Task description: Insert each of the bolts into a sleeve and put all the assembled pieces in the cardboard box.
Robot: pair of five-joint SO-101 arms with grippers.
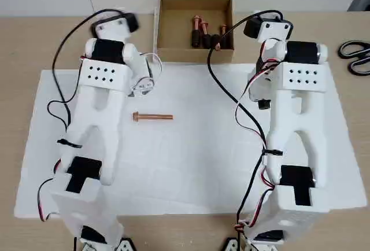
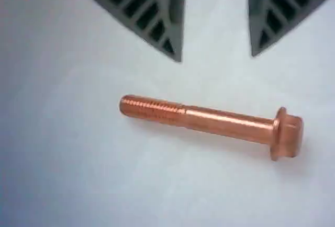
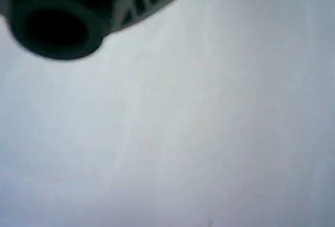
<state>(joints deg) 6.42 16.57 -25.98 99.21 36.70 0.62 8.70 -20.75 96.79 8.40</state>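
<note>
Left hand is spread above a copper bolt lying on the white sheet. Right hand pinches a blurred black sleeve, partly cut off. Assembled pieces lie in the cardboard box.

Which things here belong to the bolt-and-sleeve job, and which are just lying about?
Job:
loose bolt
black sleeve
cardboard box
assembled pieces inside it

Lying about:
scissors at the table's edge
white sheet, mere underlay
</note>
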